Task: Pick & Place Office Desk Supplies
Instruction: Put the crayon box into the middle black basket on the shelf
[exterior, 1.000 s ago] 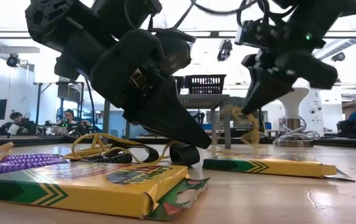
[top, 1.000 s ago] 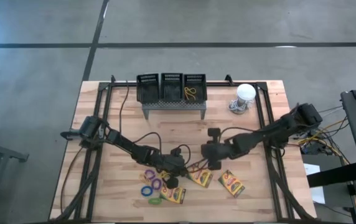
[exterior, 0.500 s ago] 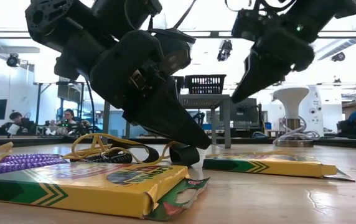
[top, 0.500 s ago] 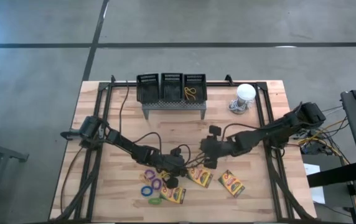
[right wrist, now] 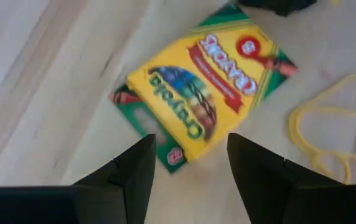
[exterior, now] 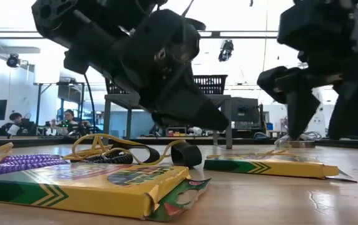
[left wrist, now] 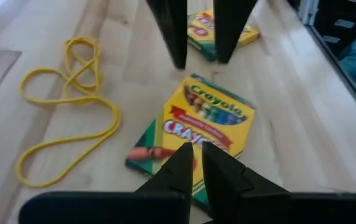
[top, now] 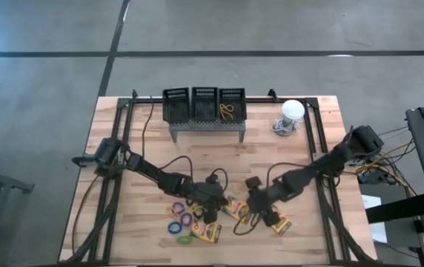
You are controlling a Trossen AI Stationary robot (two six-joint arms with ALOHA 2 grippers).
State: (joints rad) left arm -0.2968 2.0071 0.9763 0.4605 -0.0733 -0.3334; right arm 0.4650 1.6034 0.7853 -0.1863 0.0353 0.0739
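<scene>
Wooden slatted surface (top: 130, 163): we hover our right end effector (right wrist: 187, 163), fingers spread and empty, over the flat yellow-and-green crayon box (right wrist: 203, 96); descend and grip next. Left end effector (left wrist: 193, 163) nearly clenched, empty.

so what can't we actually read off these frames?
- High view: the crayon box between the two hands is partly covered by the arms; its exact pose is unclear.
- High view: elastic loops are too small to count reliably.
- Low view: left hand tips blur into the dark arm; no gap visible.
- Low view: bins sit far back, contents unreadable.
- Right wrist view: the crayon box is motion-blurred; right hand open above it.
</scene>
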